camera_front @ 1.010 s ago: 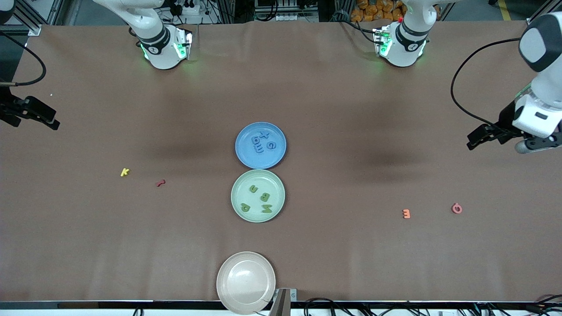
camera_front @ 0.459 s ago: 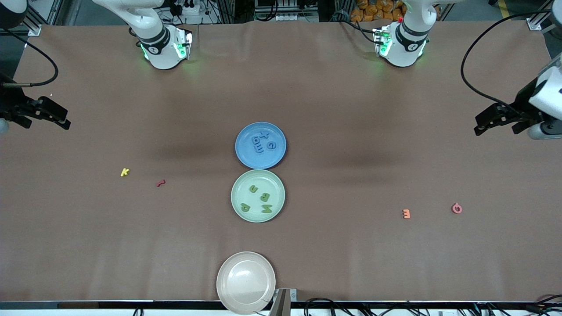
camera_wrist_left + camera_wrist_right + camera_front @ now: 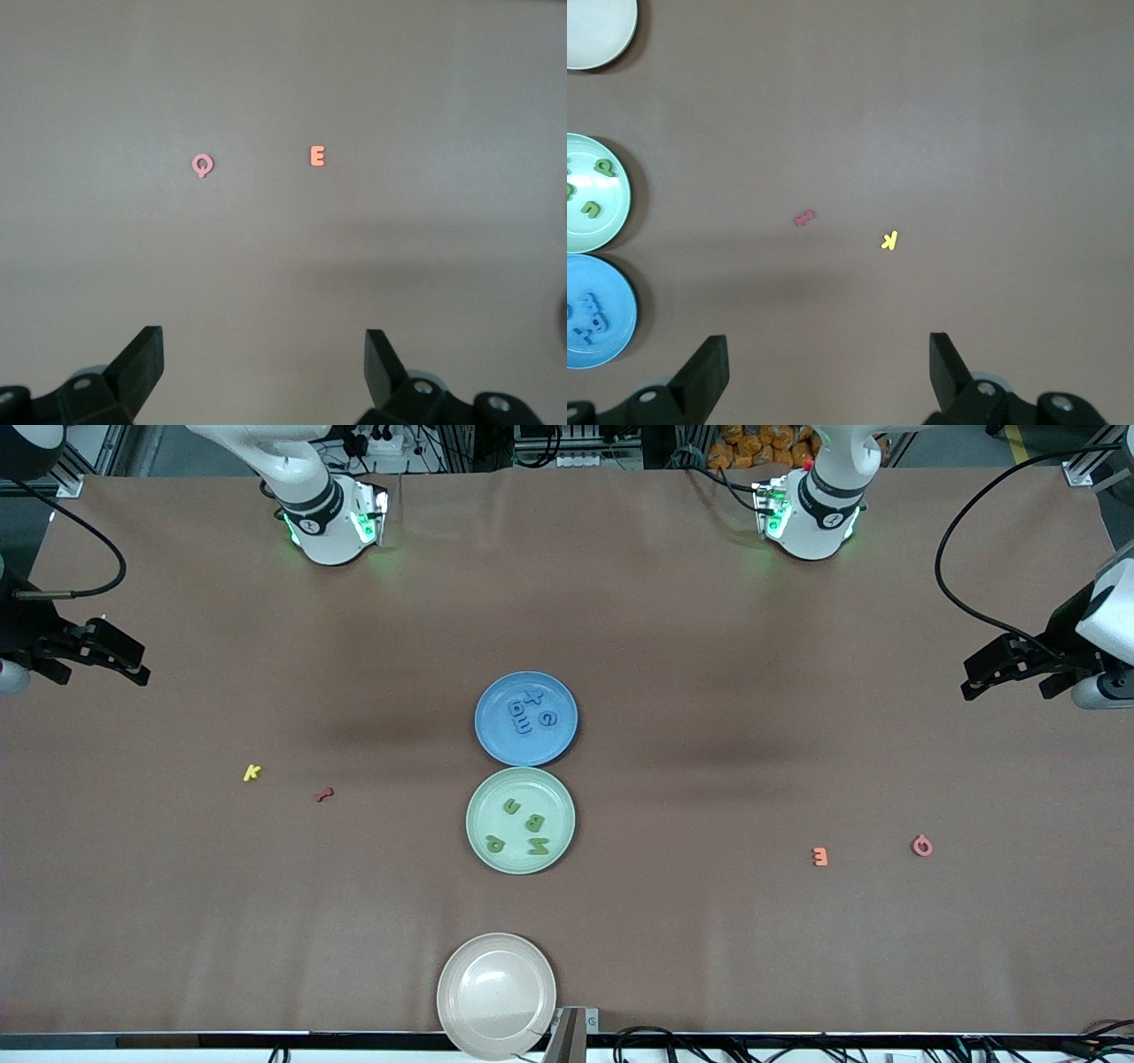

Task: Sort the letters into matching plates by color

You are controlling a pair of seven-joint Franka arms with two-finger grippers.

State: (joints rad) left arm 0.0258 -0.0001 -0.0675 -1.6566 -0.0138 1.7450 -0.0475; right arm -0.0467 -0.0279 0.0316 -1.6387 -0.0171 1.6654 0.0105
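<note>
Nothing's left between the spread fingers of the left gripper (image 3: 1005, 669) or right gripper (image 3: 111, 654), both empty. Small blue foam letters (image 3: 530, 713) sit in the round blue plate (image 3: 496, 744); green foam letters (image 3: 524, 825) are in the mint green plate (image 3: 483, 855) touching it, midway between both arms. Looks partly sorted to me.

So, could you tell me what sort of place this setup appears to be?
Most likely a robotics lab bench: a brown-covered table with two arm bases, framing and cables, and staged foam letters partly sorted into a blue plate and a green plate. The left gripper and right gripper wait at the table's ends.

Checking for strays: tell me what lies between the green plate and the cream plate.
Nothing: in the front view the stretch of table between the green plate and the cream plate is bare brown cover.
</note>
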